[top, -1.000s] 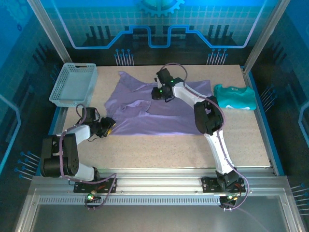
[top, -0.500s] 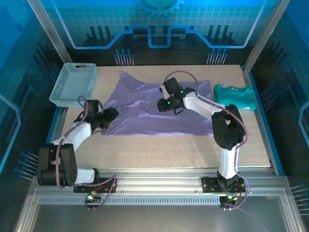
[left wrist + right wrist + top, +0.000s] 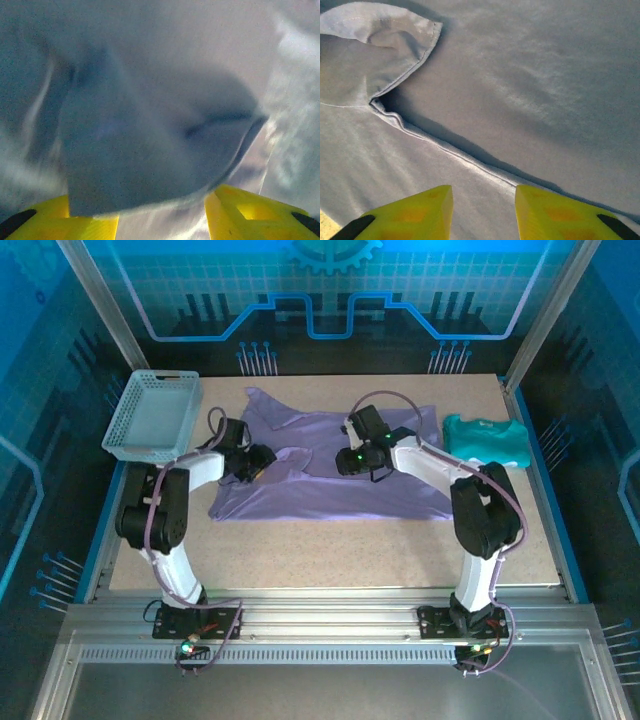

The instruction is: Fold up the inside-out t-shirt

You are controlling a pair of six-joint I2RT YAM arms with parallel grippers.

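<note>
The left arm rises from its base at the lower left of the top view, bends at the elbow and reaches right, putting the left gripper [image 3: 255, 462] over the left part of the inside-out t-shirt [image 3: 330, 495]. The right arm climbs the right side, bends, and reaches up and left, so the right gripper [image 3: 352, 458] sits over the shirt's middle. The shirt lies spread across the centre of the table [image 3: 330, 550], between the grey basket [image 3: 150, 418] at upper left and the teal garment [image 3: 487, 440] at right.

The left wrist view adds a blurred bulge of cloth [image 3: 150, 125] between the parted yellow fingers [image 3: 75, 222]; whether they pinch it cannot be told. In the right wrist view, the jaws stand spread over flat cloth [image 3: 530, 75], with nothing between them, below a turned-over hemmed flap [image 3: 370, 55].
</note>
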